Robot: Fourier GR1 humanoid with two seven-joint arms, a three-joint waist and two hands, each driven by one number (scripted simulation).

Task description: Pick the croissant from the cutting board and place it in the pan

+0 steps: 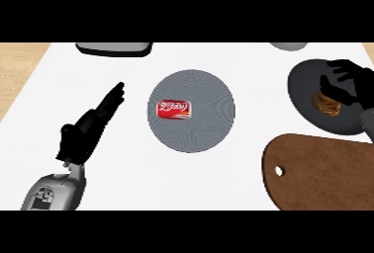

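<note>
The white counter (110,113) is being seen from steeply above, with a strip of pale wood (18,74) showing along its left side. At the lower right, a brown cutting board (329,173) with a small hole near its left edge is lying bare on the counter. A grey plate (192,110) is sitting at the middle of the counter, and a small red can (174,109) is resting on it, slightly left of its centre. The dark pan (310,84) is placed at the right, just above the cutting board, and is partly covered by the right hand.

The left hand (84,131) is being held over the counter to the left of the plate, its fingers straight and pressed together, pointing up and to the right; nothing is being touched or carried by it. Its grey forearm (53,192) is entering from the lower left edge.

The right hand (349,84) is being held over the pan, with its fingers curled downward above the croissant (327,104). The croissant is lying inside the pan, just below the fingertips. Whether the fingers are touching it cannot be told.

At the top edge, a grey tray-like object (115,48) and part of a grey rounded object (290,46) are being cut off by the view.
</note>
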